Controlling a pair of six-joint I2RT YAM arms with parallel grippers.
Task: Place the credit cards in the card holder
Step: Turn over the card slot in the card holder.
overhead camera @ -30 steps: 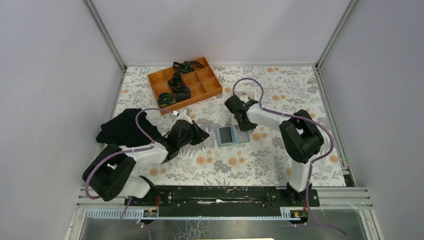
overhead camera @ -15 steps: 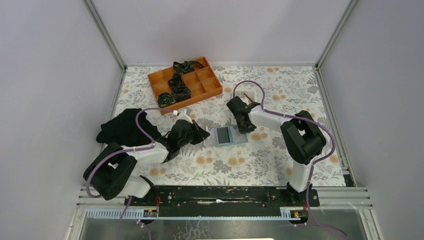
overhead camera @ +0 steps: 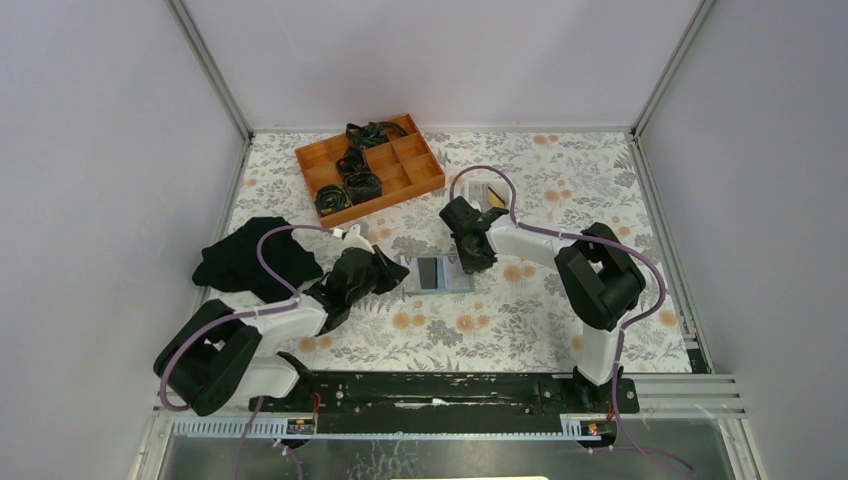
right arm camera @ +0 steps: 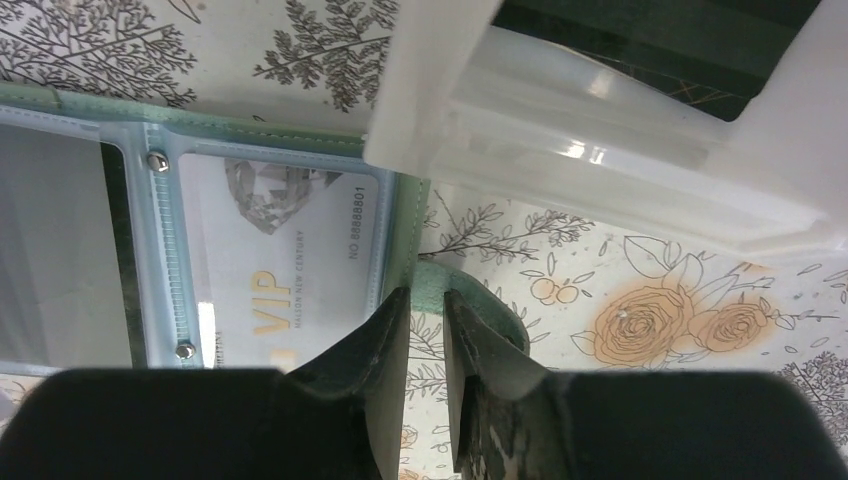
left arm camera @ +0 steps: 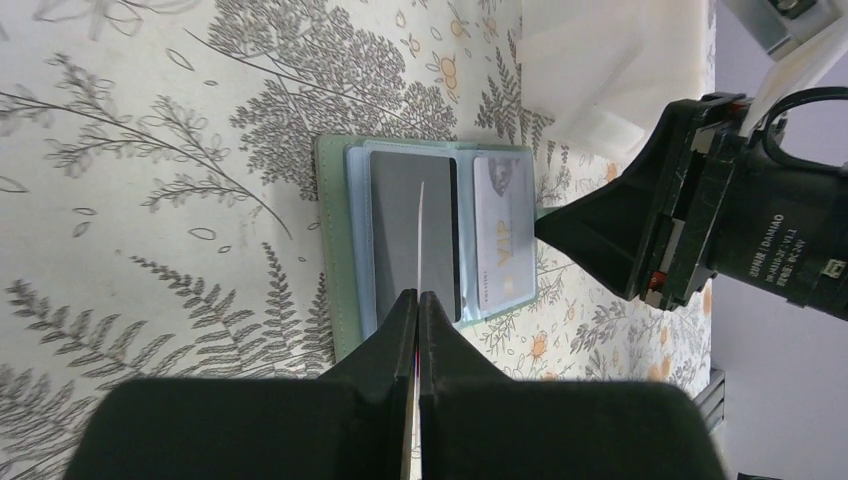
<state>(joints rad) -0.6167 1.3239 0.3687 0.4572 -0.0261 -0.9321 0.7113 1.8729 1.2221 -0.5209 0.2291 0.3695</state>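
Observation:
The sage-green card holder (overhead camera: 437,273) lies open on the flowered cloth. Its clear sleeves hold a dark card (left arm camera: 393,215) and a pale card marked VIP (left arm camera: 500,235). My left gripper (left arm camera: 418,296) is shut on a thin credit card (left arm camera: 420,235), seen edge-on and standing upright over the dark card's sleeve. In the top view this gripper (overhead camera: 395,268) sits at the holder's left edge. My right gripper (right arm camera: 427,292) is slightly open over the holder's green tab (right arm camera: 470,290) at its right edge, also seen from above (overhead camera: 470,255).
A white tray (overhead camera: 478,187) stands just behind the right gripper, close above it in the right wrist view (right arm camera: 600,130). An orange compartment box (overhead camera: 425,178) with dark rolled items sits at the back left. Black cloth (overhead camera: 245,257) lies left of the left arm.
The card holder has slid left across the cloth, with the right gripper following it over its tab. The left gripper has drawn back left, its card still over the holder.

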